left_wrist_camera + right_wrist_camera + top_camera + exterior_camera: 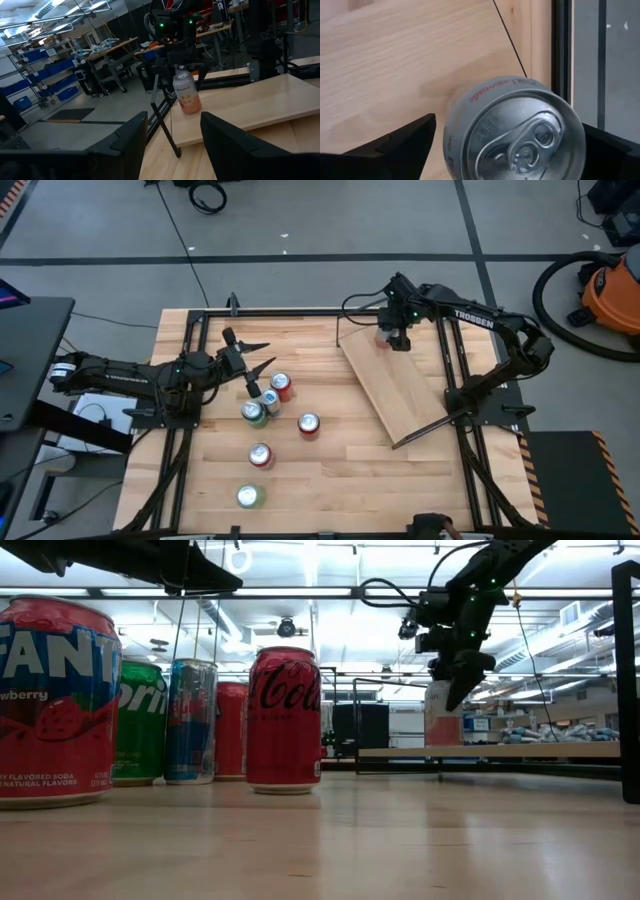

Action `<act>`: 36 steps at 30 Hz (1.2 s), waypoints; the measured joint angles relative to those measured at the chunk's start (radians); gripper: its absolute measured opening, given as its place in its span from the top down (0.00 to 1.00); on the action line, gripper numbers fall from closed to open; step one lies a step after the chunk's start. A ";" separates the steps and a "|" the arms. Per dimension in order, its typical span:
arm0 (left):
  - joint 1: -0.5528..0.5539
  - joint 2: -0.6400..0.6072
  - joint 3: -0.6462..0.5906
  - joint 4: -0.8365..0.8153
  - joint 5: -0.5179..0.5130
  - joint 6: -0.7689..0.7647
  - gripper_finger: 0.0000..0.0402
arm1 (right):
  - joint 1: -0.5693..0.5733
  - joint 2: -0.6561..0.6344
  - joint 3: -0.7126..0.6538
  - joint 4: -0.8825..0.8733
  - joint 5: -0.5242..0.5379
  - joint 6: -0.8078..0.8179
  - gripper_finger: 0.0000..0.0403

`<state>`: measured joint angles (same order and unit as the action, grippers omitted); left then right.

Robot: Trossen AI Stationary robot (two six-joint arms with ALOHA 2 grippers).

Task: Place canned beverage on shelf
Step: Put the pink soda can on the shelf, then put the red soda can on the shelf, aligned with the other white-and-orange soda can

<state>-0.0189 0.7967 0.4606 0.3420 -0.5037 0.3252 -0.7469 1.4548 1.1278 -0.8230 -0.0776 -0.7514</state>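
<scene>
Right gripper spread wide above can, fingers clear either side. Can base hidden beneath gripper overhead; label only partly legible, "lemonade". Pale silver-and-peach, upright on shelf at its far corner. Left gripper half apart, empty, over six cans; some overlap at table level.
</scene>
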 joint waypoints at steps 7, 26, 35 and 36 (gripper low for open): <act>0.000 0.000 0.000 0.000 0.000 0.004 0.52 | 0.031 -0.017 0.000 0.015 0.013 -0.017 0.01; 0.000 0.000 0.000 0.000 0.000 -0.002 0.52 | 0.172 -0.159 0.002 0.109 0.020 0.061 0.01; 0.000 0.000 0.000 0.001 0.000 0.000 0.52 | 0.395 -0.165 0.002 0.236 0.094 0.188 0.04; 0.000 0.000 0.000 0.001 0.000 0.000 0.52 | 0.421 -0.164 0.002 0.250 0.104 0.207 0.04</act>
<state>-0.0189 0.7967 0.4606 0.3428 -0.5037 0.3256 -0.3263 1.2903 1.1297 -0.5727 0.0260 -0.5443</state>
